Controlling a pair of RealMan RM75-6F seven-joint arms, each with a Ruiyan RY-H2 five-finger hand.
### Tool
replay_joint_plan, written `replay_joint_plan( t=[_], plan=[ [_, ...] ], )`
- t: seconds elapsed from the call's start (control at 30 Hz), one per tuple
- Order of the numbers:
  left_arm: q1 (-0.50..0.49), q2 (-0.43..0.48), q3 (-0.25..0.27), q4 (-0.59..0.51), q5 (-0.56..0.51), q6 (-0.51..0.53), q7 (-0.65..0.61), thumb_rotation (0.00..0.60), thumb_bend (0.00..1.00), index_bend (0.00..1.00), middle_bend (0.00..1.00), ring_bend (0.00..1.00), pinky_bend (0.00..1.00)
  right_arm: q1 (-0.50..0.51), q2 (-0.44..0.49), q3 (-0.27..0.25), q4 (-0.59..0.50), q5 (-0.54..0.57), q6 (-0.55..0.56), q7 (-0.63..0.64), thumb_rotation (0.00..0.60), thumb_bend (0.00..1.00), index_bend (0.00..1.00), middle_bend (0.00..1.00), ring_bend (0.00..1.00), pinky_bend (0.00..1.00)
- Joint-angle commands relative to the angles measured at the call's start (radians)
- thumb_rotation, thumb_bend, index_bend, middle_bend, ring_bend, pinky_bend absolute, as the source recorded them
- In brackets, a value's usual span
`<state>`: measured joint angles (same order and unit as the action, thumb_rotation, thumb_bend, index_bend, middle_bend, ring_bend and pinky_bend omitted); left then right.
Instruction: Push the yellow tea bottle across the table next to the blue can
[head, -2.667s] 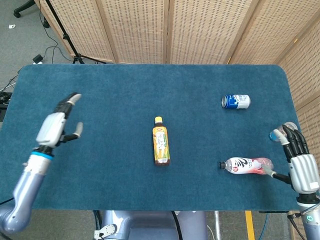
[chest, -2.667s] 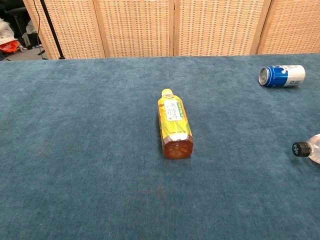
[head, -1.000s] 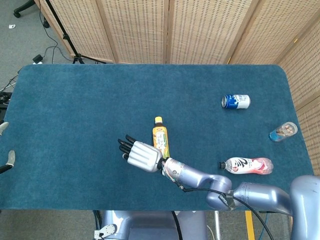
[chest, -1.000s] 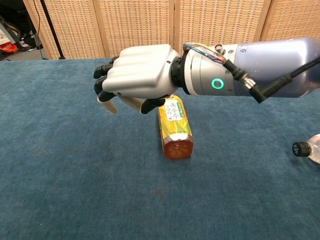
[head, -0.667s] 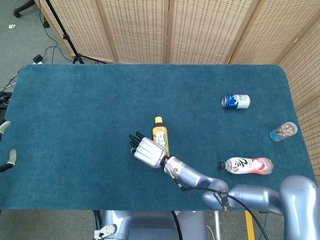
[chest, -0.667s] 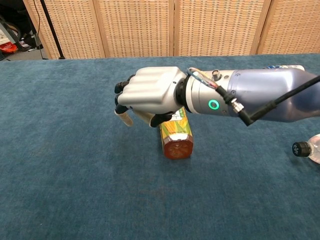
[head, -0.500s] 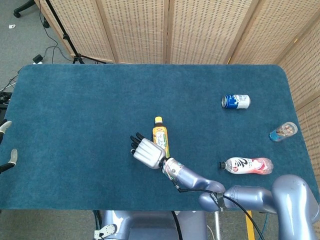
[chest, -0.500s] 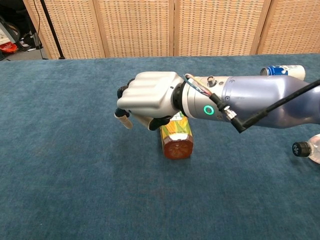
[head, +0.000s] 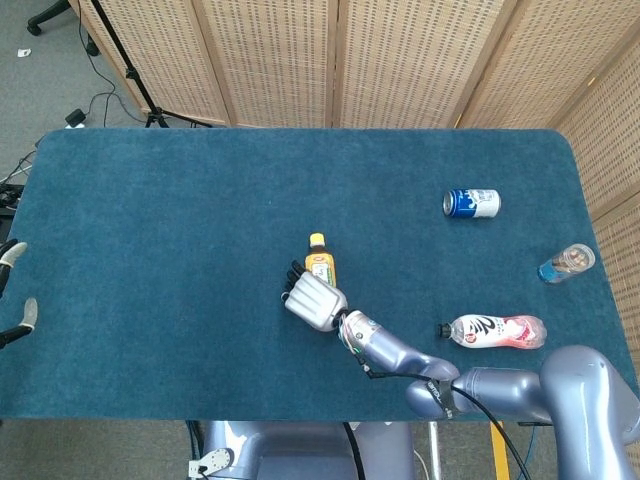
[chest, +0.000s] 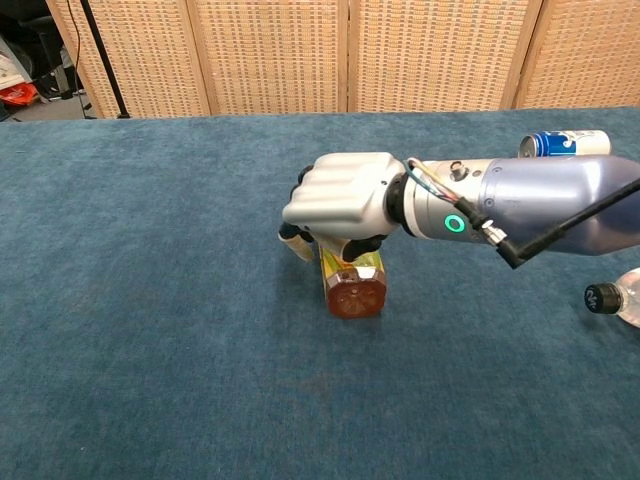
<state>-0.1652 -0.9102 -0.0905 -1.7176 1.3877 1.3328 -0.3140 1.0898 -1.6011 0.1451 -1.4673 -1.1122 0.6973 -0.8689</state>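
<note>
I have the right hand (head: 313, 300) on the left flank of the yellow tea bottle (head: 321, 266), which lies on its side mid-table, cap pointing at the far edge, base toward me. In chest view the hand (chest: 340, 203) sits over the bottle (chest: 350, 283), fingers curled down against its left side. It's a pushing contact, I judge: fingers drawn together, nothing wrapped, not clamped on the bottle. That side makes sense, since the blue can (head: 471, 203) is well off to the right and further back, so force has to come from the left.

The can lies on its side too, near the far right of the table (head: 150, 200). The bottle is still well apart from it, so the push has barely started, if at all.

Left hand (head: 14, 290): only a sliver shows at the left frame edge in head view, but its fingertips stand well apart, the hand open.

Other clutter on the right: a pink-labelled bottle (head: 492, 331) lying on its side, plus a small clear bottle (head: 565, 263) near the right edge. My line to the can should pass behind the pink one, but I'm watching for the tea bottle rolling or yawing off course.

Compared with half a second ago, the right hand has slid rightward from beside the bottle onto it. The bottle hasn't visibly shifted. The left hand is at the same edge spot.
</note>
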Motion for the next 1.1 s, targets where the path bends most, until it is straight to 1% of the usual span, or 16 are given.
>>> replay_joint_plan(
  t=[0.03, 0.1, 0.23, 0.4, 0.53, 0.77, 1.03, 1.1],
  plan=[
    [0.001, 0.001, 0.001, -0.001, 0.003, 0.001, -0.002, 0.6, 0.57, 0.0, 0.0, 0.0, 0.0, -0.001, 0.019, -0.022, -0.005, 0.007, 0.0, -0.002, 0.6, 1.0, 0.42, 0.37, 0.24, 0.19],
    [0.002, 0.001, 0.002, 0.0, 0.006, 0.003, -0.002, 0.6, 0.57, 0.0, 0.0, 0.0, 0.0, 0.0, 0.035, -0.04, -0.011, 0.009, 0.0, -0.011, 0.6, 1.0, 0.46, 0.39, 0.26, 0.2],
    [0.002, 0.001, 0.004, -0.002, 0.012, 0.003, -0.001, 0.6, 0.57, 0.0, 0.0, 0.0, 0.0, 0.0, 0.069, -0.075, -0.026, -0.002, 0.004, -0.026, 0.6, 1.0, 0.51, 0.42, 0.27, 0.2],
    [0.0, 0.0, 0.006, -0.005, 0.017, 0.001, 0.005, 0.6, 0.57, 0.0, 0.0, 0.0, 0.0, -0.004, 0.114, -0.113, -0.032, -0.04, 0.019, -0.038, 0.6, 1.0, 0.52, 0.42, 0.26, 0.2],
    [-0.001, -0.001, 0.009, -0.009, 0.022, -0.001, 0.014, 0.6, 0.57, 0.0, 0.0, 0.0, 0.0, -0.013, 0.165, -0.154, -0.007, -0.091, 0.033, -0.054, 0.6, 1.0, 0.53, 0.42, 0.26, 0.2],
    [-0.005, -0.001, 0.012, -0.018, 0.024, -0.009, 0.028, 0.6, 0.57, 0.0, 0.0, 0.0, 0.0, -0.025, 0.235, -0.207, 0.038, -0.175, 0.043, -0.067, 0.6, 1.0, 0.55, 0.42, 0.26, 0.2],
    [-0.008, -0.001, 0.014, -0.028, 0.027, -0.01, 0.042, 0.6, 0.57, 0.0, 0.0, 0.0, 0.0, -0.049, 0.27, -0.241, 0.056, -0.242, 0.046, -0.017, 0.6, 1.0, 0.55, 0.42, 0.26, 0.2],
    [-0.008, -0.001, 0.016, -0.031, 0.03, -0.011, 0.045, 0.6, 0.57, 0.0, 0.0, 0.0, 0.0, -0.056, 0.27, -0.243, 0.072, -0.28, 0.071, -0.007, 0.6, 1.0, 0.55, 0.42, 0.26, 0.2]
  ],
)
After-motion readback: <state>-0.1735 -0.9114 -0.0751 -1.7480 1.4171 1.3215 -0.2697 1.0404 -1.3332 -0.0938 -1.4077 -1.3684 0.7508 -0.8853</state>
